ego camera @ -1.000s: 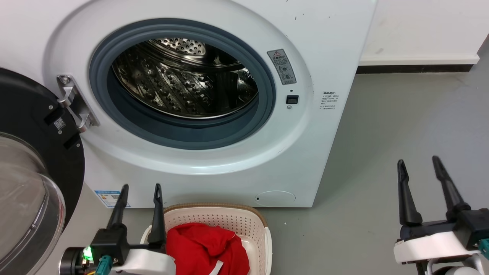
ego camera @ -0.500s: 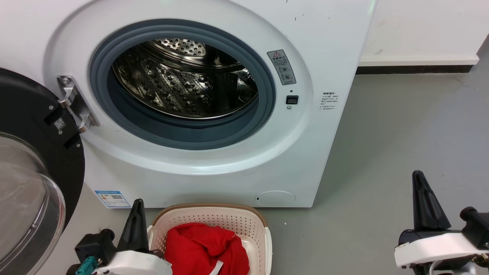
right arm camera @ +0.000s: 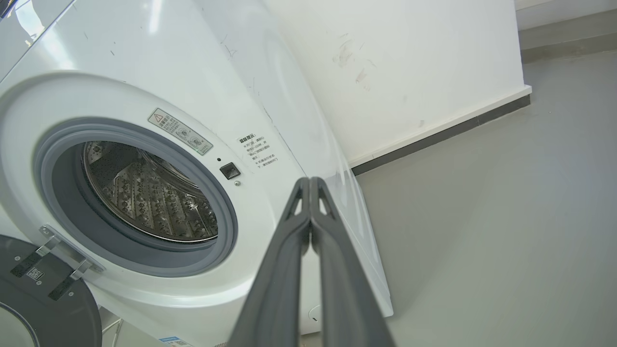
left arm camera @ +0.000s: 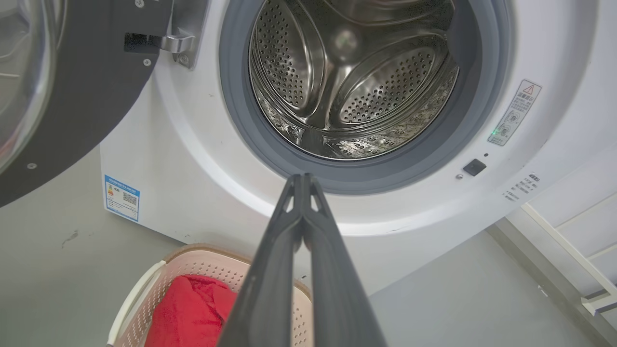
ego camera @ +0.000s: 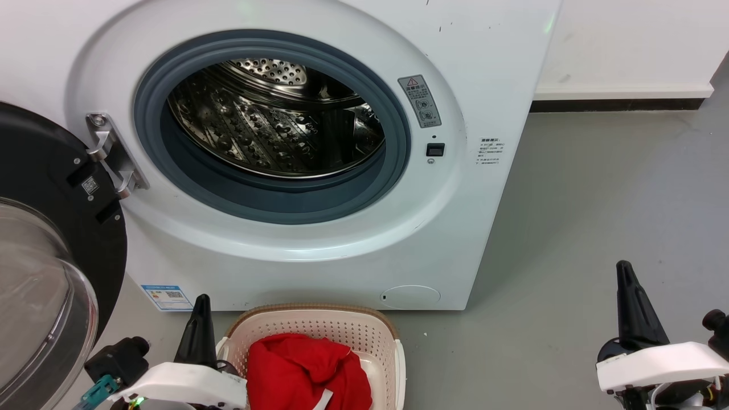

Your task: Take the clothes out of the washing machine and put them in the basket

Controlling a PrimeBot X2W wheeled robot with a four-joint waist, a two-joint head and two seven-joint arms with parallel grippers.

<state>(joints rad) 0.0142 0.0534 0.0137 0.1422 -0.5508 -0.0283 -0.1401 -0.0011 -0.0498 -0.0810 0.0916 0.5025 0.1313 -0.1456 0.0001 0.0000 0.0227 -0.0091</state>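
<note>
The white washing machine (ego camera: pixel 484 68) stands with its black-rimmed glass door (ego camera: pixel 51 273) swung open to the left; its steel drum (ego camera: pixel 273 119) holds nothing I can see. The red clothes (ego camera: pixel 304 370) lie bunched in the cream basket (ego camera: pixel 319 319) on the floor below the porthole, also seen as clothes (left arm camera: pixel 188 313) in the basket (left arm camera: pixel 140 294). My left gripper (ego camera: pixel 200 304) is shut and empty just left of the basket, fingertips together (left arm camera: pixel 302 179). My right gripper (ego camera: pixel 625 270) is shut and empty over bare floor at the lower right, fingertips together (right arm camera: pixel 308 182).
Grey floor (ego camera: pixel 598 188) stretches right of the machine up to a white wall with a dark baseboard (ego camera: pixel 615 103). The open door takes up the room at the left. A small black button (ego camera: pixel 435 149) sits right of the porthole.
Both grippers went from open to shut, turned edge-on and drew back toward the bottom of the head view. The clothes and basket stayed put.
</note>
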